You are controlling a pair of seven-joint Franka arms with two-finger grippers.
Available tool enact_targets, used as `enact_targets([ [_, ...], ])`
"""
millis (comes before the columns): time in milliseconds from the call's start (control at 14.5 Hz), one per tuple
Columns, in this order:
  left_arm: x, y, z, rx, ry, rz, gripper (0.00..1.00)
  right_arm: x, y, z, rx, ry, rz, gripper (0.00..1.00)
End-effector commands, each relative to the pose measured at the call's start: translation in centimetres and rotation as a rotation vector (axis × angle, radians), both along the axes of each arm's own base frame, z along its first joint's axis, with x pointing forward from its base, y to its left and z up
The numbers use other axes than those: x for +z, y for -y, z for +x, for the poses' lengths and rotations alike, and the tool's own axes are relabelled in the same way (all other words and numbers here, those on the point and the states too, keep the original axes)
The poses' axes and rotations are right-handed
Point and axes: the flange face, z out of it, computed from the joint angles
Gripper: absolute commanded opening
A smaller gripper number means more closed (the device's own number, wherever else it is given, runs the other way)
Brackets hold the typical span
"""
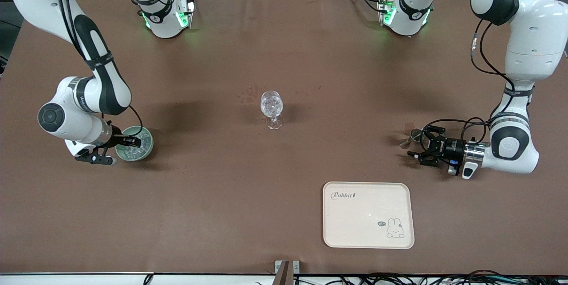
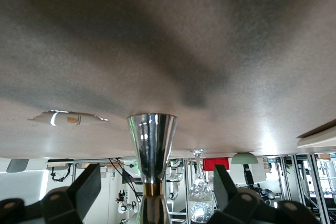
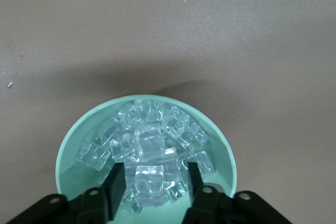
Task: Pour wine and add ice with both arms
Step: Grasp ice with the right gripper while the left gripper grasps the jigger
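counter carried everything; cream rabbit tray sat nearest the front cam, bare. pale-green bowl stood at the right arm's end, wine glass mid-counter, jigger at the left arm's end. right end effector was down in the bowl, fingers spread w/ an ice cube between them. left end effector was low by the jigger, fingers spread either side of its waist, not pinching yet. risks: wet cube could slip out; an off-centre squeeze could tip the jigger & spill wine.
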Motion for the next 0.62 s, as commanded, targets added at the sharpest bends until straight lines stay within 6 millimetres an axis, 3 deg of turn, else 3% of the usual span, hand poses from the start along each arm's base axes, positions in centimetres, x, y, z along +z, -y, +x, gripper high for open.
enact_targets([
  [0, -0.17, -0.06, 0.13, 0.019, -0.005, -0.007, 0.84, 0.11, 0.13, -0.6, 0.0, 0.006, 0.011, 0.47],
  [206, -0.12, 0.12, -0.02, 0.014, -0.013, -0.015, 0.78, 0.09, -0.05, -0.61, 0.002, 0.004, 0.012, 0.39],
  [550, 0.15, 0.78, -0.33, -0.002, -0.029, -0.039, 0.77, 0.07, -0.06, -0.64, 0.0, 0.001, 0.013, 0.35],
])
